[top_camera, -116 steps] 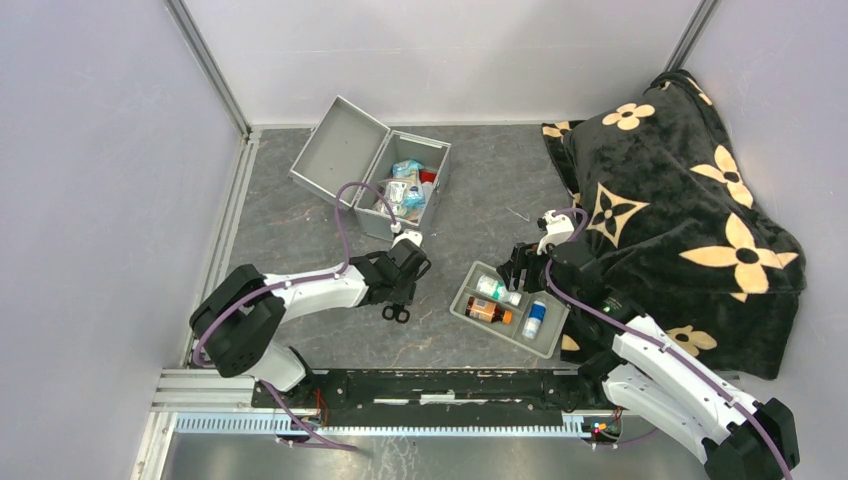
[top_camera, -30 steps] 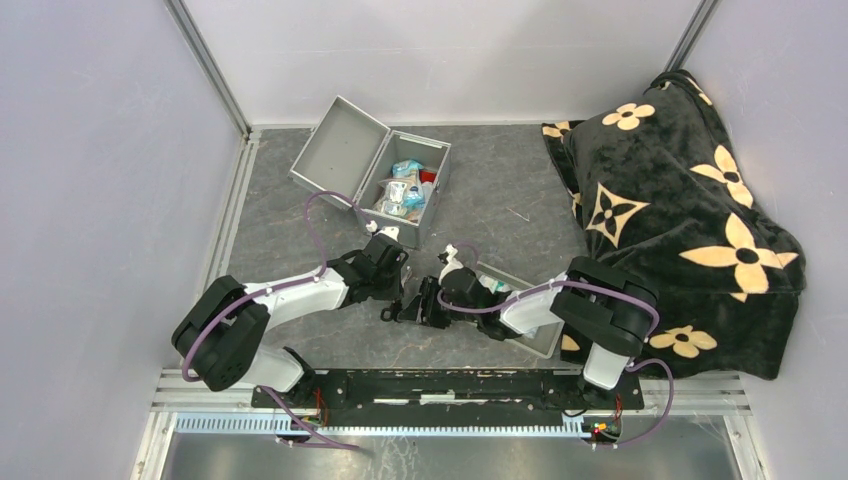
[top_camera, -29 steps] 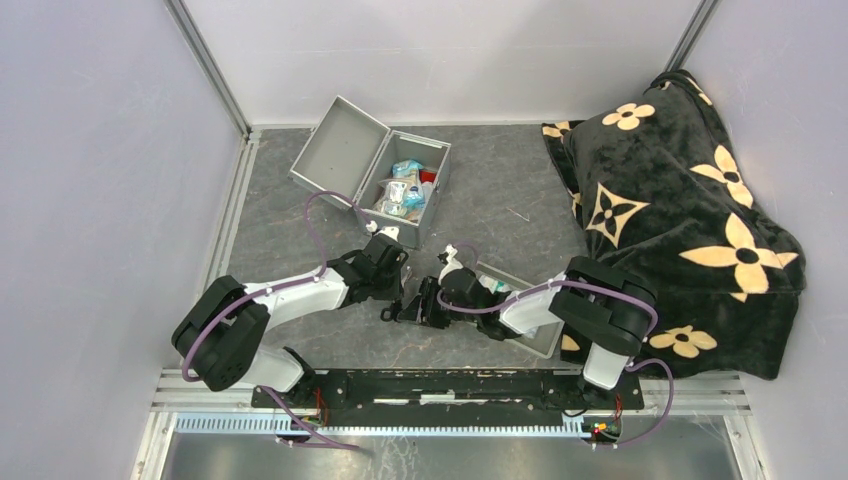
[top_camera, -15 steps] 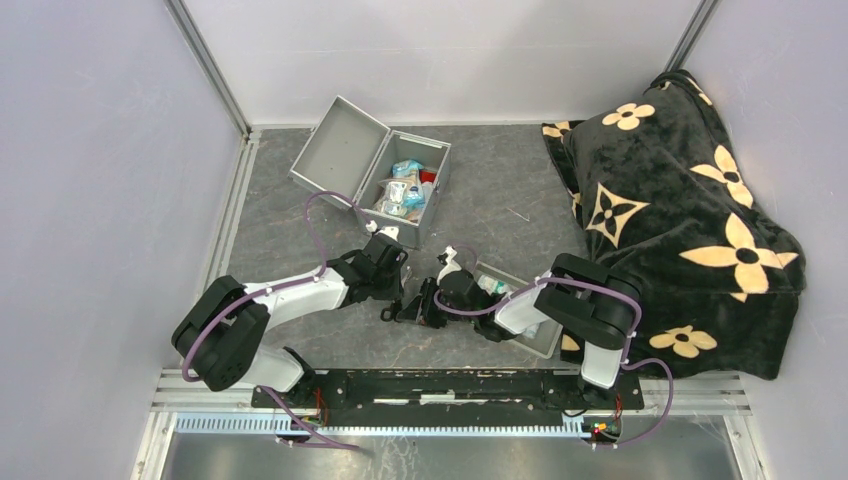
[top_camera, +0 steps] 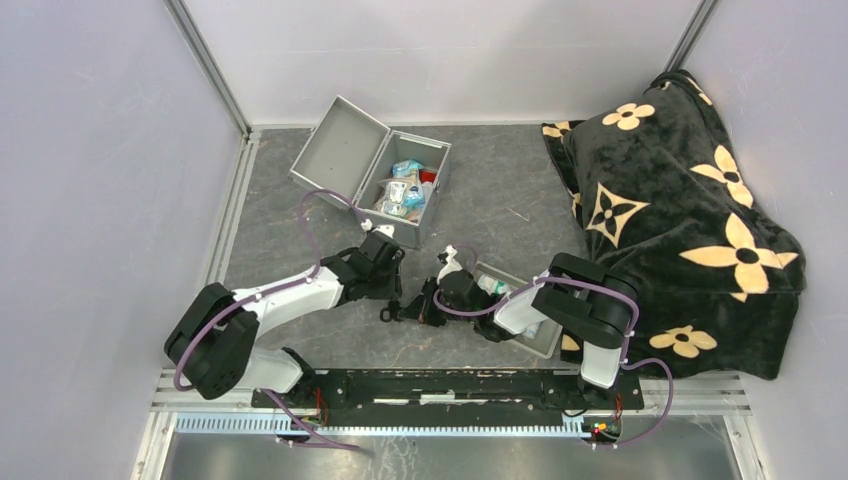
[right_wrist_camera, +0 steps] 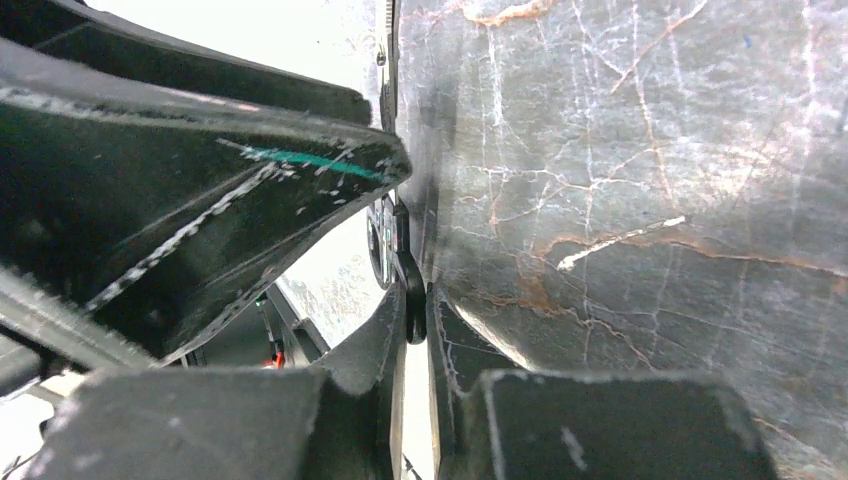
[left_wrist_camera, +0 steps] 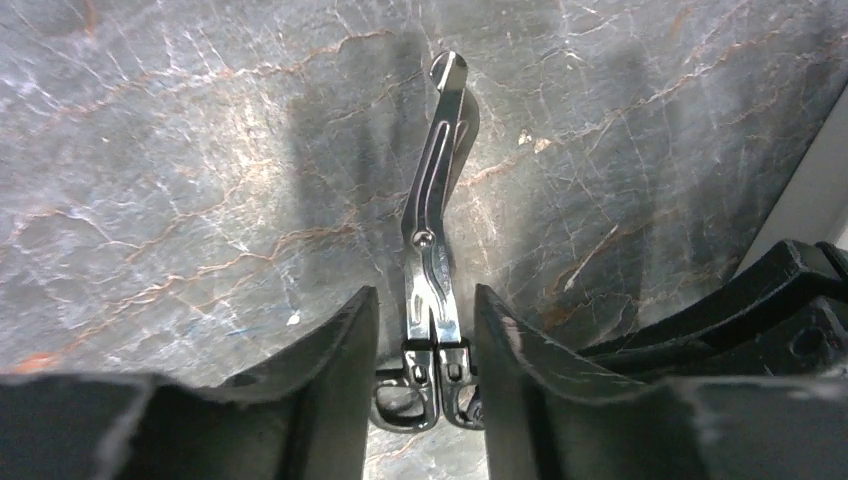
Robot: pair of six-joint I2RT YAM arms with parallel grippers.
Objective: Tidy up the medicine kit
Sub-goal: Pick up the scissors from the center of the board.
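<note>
The medicine kit (top_camera: 412,212) stands at the back with its lid (top_camera: 338,150) swung open and packets inside. A pair of steel bandage scissors (left_wrist_camera: 438,205) with black ring handles (left_wrist_camera: 420,405) lies near the front, small and dark (top_camera: 388,314) in the top view. My left gripper (left_wrist_camera: 425,300) is open, its fingers (left_wrist_camera: 335,375) standing either side of the scissors with gaps. My right gripper (right_wrist_camera: 417,312) is shut on a black handle ring (right_wrist_camera: 408,290) of the scissors. The two grippers meet over the scissors (top_camera: 395,293) (top_camera: 418,306).
A shallow grey divided tray (top_camera: 545,343) with small bottles lies under the right arm, mostly hidden. A black blanket with cream flowers (top_camera: 690,190) covers a bulky shape on the right. Grey walls enclose the back and left.
The left gripper has opened and let go of the scissors. The right gripper has closed on the scissors' handle. The right arm has moved down and across to the scissors; the left arm has barely shifted.
</note>
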